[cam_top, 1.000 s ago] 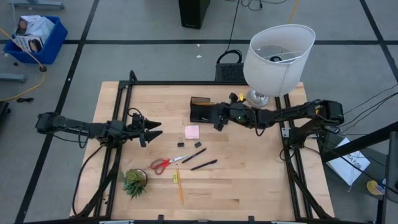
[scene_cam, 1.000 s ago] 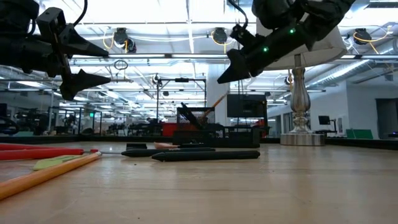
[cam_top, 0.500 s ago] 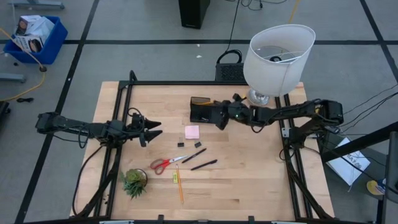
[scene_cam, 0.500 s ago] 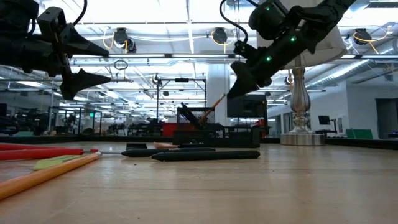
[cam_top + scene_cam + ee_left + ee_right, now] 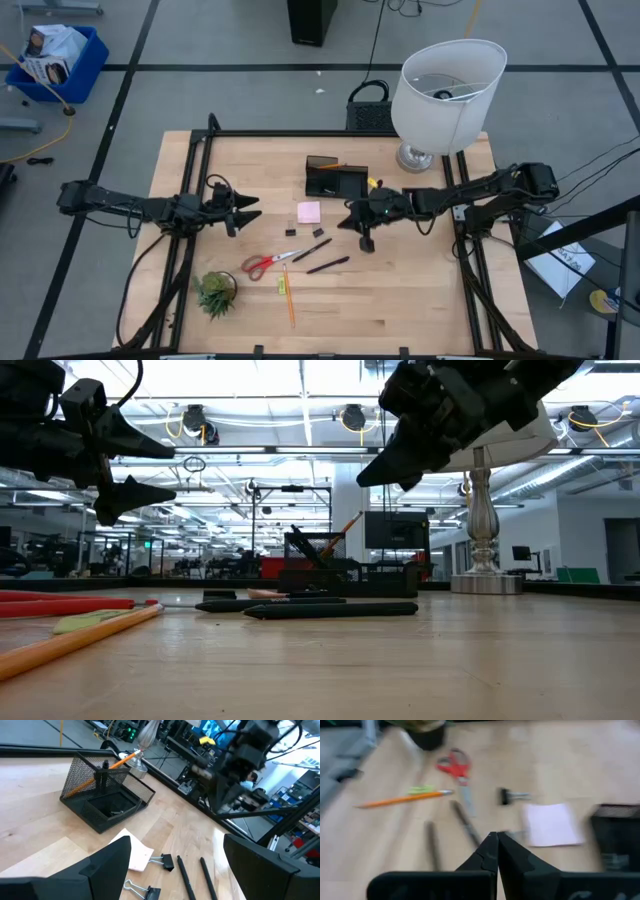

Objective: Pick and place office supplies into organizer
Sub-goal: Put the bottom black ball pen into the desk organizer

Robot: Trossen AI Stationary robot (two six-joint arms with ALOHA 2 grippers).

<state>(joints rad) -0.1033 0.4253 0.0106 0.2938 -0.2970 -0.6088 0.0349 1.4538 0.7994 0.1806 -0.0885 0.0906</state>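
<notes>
From above, the left gripper (image 5: 248,208) hovers over the wooden table's (image 5: 420,290) left side with its fingers spread wide and nothing between them. The right gripper (image 5: 347,222) hangs near the table's middle, fingers pressed together and empty, just in front of the black wire-mesh desk organizer (image 5: 335,177), which stands at the back with an orange pencil (image 5: 333,165) leaning in it. A pink square sticky-note pad (image 5: 308,212) lies beside the organizer, two small black binder clips (image 5: 291,232) near it, then two black pens (image 5: 327,265), red-handled scissors (image 5: 265,263) and a second orange pencil (image 5: 288,296) toward the front. A small green potted plant (image 5: 216,292) and a white-shaded lamp (image 5: 447,88) stand at opposite corners.

At table height, the pens lie on the wood before the organizer (image 5: 350,572), both grippers raised above.

The left wrist view shows the organizer (image 5: 102,790), pad (image 5: 135,854) and clips (image 5: 161,862).

The right wrist view shows closed fingers (image 5: 492,852) between the pens and the pad.
</notes>
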